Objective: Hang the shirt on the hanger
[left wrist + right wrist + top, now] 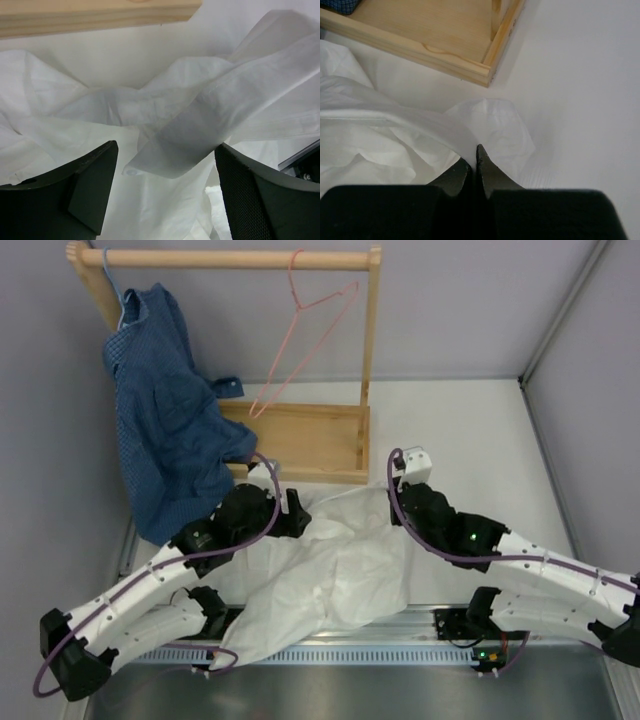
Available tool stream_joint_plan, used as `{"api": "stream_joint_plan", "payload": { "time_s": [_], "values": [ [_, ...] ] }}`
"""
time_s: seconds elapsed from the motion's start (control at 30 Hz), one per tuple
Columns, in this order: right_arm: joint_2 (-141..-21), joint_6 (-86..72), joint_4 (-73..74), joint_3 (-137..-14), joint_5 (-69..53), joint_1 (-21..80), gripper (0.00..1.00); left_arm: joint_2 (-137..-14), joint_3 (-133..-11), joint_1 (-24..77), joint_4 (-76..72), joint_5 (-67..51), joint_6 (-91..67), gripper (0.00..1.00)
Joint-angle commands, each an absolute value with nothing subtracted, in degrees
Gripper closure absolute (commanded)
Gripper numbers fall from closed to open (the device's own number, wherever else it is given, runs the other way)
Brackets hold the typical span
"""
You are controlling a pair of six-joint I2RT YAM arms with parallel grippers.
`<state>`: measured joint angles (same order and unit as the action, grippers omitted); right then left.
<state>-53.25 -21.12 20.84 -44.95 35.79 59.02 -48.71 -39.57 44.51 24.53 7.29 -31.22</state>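
There is one thin, wrinkled white button-up shirt (335, 565), one blue checked shirt (165, 415), two hangers and two arms. The white shirt lies crumpled on the white table (470, 430) between the two arms, just in front of the wooden rack's tray base (300, 440). Its lower end droops over the ribbed metal rail (400, 625) at the near edge. The thin pink wire hanger (305, 340) hangs bare and tilted from the wooden rack's top bar (230, 258). The blue shirt hangs on a pale blue hanger (108, 270) at the bar's left end and fills the left side down to the table. Open tabletop lies to the right of the rack, up to the grey wall. The left arm bends in low beside the blue shirt. The left gripper (165, 150) has its jaws spread wide on either side of a raised fold of white cloth. The right arm reaches in from the right. The right gripper (476, 152) has its jaws pressed together, tips at a thin corner of the white shirt near the tray's corner. Cloth is caught between them.
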Motion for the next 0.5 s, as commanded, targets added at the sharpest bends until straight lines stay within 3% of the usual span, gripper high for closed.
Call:
{"api": "stream_joint_plan", "payload": {
  "time_s": [0.0,0.13,0.23,0.33,0.47],
  "values": [
    [-55.5,-19.4,19.5,-48.5,32.9,57.2,1.0,-45.1,-38.9,44.6,18.7,10.4,-31.5,0.19],
    [-58.4,-18.2,19.8,-51.2,30.3,56.2,1.0,-45.8,-37.0,44.6,15.6,9.7,-31.7,0.19],
    [-59.1,-18.0,20.2,-53.0,28.0,54.9,1.0,-47.0,-34.6,44.6,12.5,10.2,-31.9,0.27],
    [-60.5,-17.1,20.2,-54.6,26.6,52.8,1.0,-48.0,-32.0,44.7,10.2,8.8,-34.6,0.42],
    [-64.3,-14.9,20.2,-56.9,23.0,48.9,1.0,-46.9,-29.6,45.4,9.1,10.9,-37.0,0.42]
  ]
}}
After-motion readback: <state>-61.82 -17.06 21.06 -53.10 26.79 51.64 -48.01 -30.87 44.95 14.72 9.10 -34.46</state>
